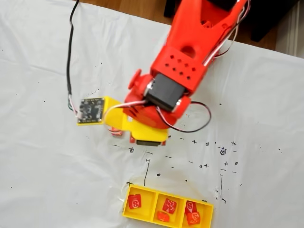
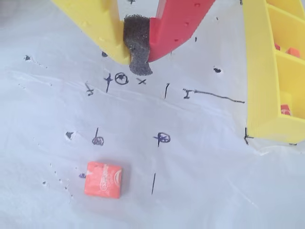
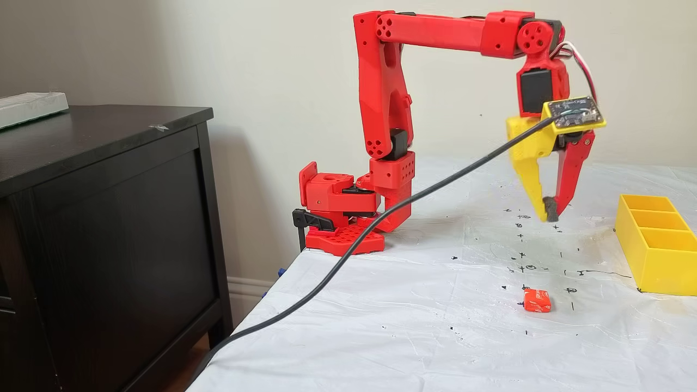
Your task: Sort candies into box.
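One loose red-orange candy [image 2: 103,179] lies on the white sheet, lower left in the wrist view and in front of the arm in a fixed view [image 3: 537,300]. My gripper [image 2: 138,52], one yellow and one red finger, is shut, with just its dark foam pad between the tips. It hangs well above the sheet [image 3: 551,209], behind the candy and apart from it. The yellow box [image 1: 155,205] holds one candy [image 1: 134,202] in its left section, two [image 1: 169,205] in the middle and two [image 1: 192,213] in the right. The box also shows at the right [image 2: 257,71] [image 3: 661,267].
Small black ink marks dot the sheet around the candy and the box. A black cable [image 3: 381,218] runs from the wrist camera board across the table's left edge. A dark cabinet [image 3: 109,218] stands left of the table.
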Controlling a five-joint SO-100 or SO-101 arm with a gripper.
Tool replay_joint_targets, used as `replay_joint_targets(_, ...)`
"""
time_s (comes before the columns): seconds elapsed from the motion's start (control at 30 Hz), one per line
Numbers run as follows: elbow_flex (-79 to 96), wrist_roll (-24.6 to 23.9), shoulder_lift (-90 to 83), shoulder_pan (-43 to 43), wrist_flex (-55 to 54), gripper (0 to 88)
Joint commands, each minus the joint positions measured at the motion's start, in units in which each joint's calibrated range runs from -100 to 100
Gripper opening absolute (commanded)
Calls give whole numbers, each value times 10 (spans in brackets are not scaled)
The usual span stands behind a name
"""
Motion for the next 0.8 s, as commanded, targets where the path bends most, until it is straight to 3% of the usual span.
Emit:
replay_joint_targets(0.0,-31,29,-12,39,-8,37)
replay_joint_targets(0.3,-7,82,17,99,-21,38)
replay_joint_targets(0.77,32,123,53,133,-53,53)
